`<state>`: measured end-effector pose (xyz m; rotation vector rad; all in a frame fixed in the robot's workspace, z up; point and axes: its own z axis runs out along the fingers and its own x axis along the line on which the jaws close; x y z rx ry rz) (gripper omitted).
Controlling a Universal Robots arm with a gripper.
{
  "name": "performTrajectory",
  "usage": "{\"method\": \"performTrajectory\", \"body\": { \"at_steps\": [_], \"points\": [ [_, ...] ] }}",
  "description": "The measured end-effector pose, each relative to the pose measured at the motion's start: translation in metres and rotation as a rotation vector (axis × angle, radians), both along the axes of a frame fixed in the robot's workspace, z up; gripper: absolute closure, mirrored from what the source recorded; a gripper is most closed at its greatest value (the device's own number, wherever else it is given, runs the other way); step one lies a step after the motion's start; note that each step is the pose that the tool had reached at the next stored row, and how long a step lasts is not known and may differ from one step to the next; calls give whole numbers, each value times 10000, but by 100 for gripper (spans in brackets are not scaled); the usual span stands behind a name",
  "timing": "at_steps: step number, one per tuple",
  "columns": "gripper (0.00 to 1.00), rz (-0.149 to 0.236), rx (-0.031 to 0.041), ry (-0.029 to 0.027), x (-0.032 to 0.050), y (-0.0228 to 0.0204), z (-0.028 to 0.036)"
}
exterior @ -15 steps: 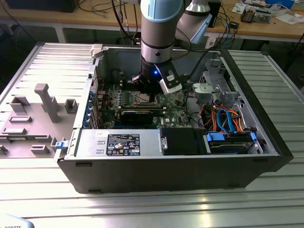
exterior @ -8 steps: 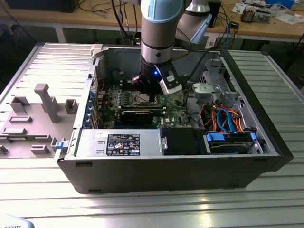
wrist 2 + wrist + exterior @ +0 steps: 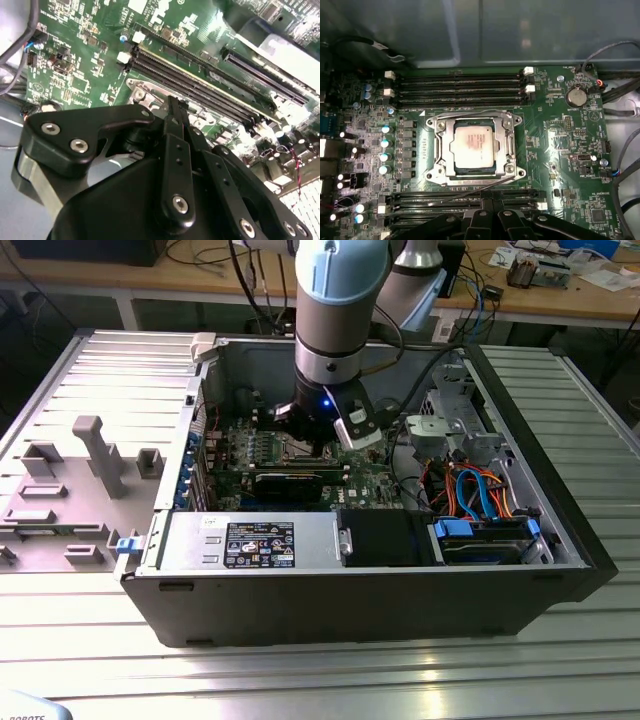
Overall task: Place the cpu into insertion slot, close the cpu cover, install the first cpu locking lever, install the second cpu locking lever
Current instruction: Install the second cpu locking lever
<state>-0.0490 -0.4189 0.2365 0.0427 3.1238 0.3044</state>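
Gripper (image 3: 172, 107) fingers are pressed together, nothing pinched between them; tips sit low over the board in the second wrist view, right at the edge of the socket frame. In the first wrist view the finger linkage sits at 6 o'clock of the socket, over the near memory slots (image 3: 465, 200).

Cpu (image 3: 472, 145) is seated in the insertion slot (image 3: 451, 173), flat and square to it, so step 1 looks done. Cpu cover (image 3: 439, 142) lies down around the chip, the metal top showing through the cut-out: step 2 looks done too.

Levers: 1 thin wire lever (image 3: 470, 112) runs along the 12 o'clock side of the frame and looks tucked in. The other lever (image 3: 475, 190) at the 6 o'clock side runs at a slant, away from the frame toward the memory slots, so I judge it not latched. Roughly 3 of 4 steps done; can't confirm the 12 o'clock hook is engaged.

Arm pose: in the exterior view the arm (image 3: 335, 310) comes straight down into the open computer case (image 3: 560, 570), wrist vertical, gripper over the motherboard (image 3: 570, 145) near centre.
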Motion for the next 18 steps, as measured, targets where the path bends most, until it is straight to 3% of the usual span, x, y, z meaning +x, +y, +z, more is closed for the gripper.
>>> {"method": "performTrajectory", "body": {
  "at_steps": [3,5,6,13,18],
  "points": [
    [89,66,83,8,-114,-1,-9],
    [89,188,176,17,-278,0,-33],
    [89,294,196,26,-311,-1,-54],
    [89,460,334,45,-374,-1,-117],
    [89,459,357,55,-374,-1,-137]
  ]
}}
